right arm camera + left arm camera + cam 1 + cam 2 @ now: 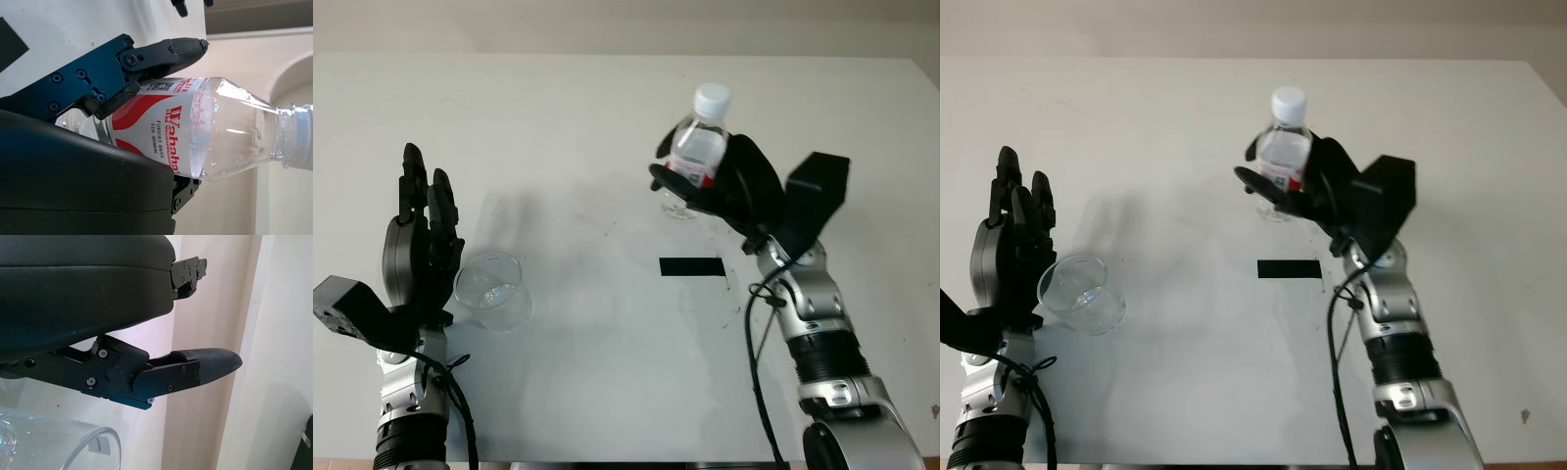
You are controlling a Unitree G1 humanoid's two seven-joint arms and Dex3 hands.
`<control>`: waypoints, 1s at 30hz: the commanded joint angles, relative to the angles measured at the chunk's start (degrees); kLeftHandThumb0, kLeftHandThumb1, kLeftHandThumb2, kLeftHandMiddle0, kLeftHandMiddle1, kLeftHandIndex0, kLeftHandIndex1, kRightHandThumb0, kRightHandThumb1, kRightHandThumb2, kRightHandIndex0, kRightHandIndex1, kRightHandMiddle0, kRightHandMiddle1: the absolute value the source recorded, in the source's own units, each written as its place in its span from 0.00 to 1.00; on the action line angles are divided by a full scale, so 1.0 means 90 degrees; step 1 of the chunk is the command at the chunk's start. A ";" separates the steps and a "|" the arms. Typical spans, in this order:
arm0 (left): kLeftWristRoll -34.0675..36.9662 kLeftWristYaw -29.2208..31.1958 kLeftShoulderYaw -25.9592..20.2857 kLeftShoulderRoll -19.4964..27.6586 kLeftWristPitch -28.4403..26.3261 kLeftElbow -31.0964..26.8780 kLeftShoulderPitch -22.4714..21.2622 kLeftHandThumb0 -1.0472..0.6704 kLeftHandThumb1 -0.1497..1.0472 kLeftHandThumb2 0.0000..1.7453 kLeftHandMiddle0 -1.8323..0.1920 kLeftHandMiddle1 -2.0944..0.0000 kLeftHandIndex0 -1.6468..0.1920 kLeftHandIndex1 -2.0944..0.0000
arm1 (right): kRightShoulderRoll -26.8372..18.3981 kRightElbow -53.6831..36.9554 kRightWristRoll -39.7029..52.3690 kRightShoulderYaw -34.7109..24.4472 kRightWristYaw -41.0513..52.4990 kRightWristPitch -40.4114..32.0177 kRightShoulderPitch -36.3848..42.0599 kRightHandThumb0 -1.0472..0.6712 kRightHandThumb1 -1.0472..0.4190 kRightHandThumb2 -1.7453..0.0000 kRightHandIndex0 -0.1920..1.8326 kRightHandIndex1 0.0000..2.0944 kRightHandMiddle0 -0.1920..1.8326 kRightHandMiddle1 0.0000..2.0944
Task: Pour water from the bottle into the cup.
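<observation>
The right robot hand (710, 191), in the upper right of centre of the left eye view, is closed around a clear plastic water bottle with a white cap and a red-and-white label (697, 147). In the right wrist view its black fingers (146, 54) press across the label while the palm shell backs the other side of the bottle (195, 127). The bottle stands nearly upright in the grasp, cap uppermost and still on, its base lifted just above the white tabletop (607, 117). A small black rectangular strip (691, 266) lies flat on the tabletop just below the held bottle in the frame.

The left robot hand (421, 245) stands at the left of the frame, open and holding nothing, fingers pointing toward the top of the picture. A clear glass cup (492, 291) sits upright on the tabletop just beside it, to its right in the frame; whether they touch cannot be told. The left wrist view shows the cup's rim (73, 445) close under that hand's black finger (195, 369). Cup and bottle are well apart.
</observation>
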State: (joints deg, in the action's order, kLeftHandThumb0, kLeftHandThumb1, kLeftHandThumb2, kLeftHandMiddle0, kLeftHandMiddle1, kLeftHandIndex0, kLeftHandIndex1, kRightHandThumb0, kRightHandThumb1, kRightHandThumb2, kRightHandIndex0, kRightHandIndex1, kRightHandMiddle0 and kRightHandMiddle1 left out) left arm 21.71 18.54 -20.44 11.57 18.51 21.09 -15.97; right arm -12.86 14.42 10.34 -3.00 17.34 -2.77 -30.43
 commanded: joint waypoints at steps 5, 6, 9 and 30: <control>0.0078 0.0086 -0.0022 -0.0108 0.0038 0.0145 0.0256 0.19 1.00 0.36 1.00 1.00 1.00 1.00 | -0.0076 -0.0520 0.0262 -0.0252 0.0098 -0.0437 0.0259 0.37 0.00 0.80 0.53 1.00 0.37 1.00; 0.0038 0.0055 -0.0022 -0.0103 0.0062 0.0134 0.0267 0.19 1.00 0.37 1.00 1.00 1.00 1.00 | -0.0084 -0.0507 0.0247 -0.0258 0.0087 -0.0529 0.0271 0.36 0.00 0.81 0.54 1.00 0.38 1.00; 0.0040 0.0051 -0.0044 -0.0081 0.0054 0.0086 0.0301 0.19 1.00 0.37 1.00 1.00 1.00 1.00 | -0.0107 -0.0494 0.0155 -0.0259 0.0012 -0.0730 0.0326 0.37 0.00 0.81 0.54 1.00 0.39 1.00; 0.0102 0.0136 -0.0112 0.0025 -0.0153 -0.0111 0.0371 0.19 1.00 0.37 1.00 1.00 1.00 1.00 | 0.0089 -0.1180 0.0126 -0.0136 -0.0190 -0.1597 0.1093 0.33 0.00 0.81 0.54 1.00 0.38 1.00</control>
State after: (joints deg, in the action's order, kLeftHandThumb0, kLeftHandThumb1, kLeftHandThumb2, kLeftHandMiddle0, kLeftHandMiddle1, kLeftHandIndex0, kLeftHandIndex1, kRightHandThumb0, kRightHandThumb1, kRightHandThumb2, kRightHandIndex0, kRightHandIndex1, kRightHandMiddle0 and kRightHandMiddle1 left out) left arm 22.29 19.51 -21.27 12.02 17.19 19.43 -14.52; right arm -12.17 6.10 11.22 -4.42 15.47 -16.77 -21.26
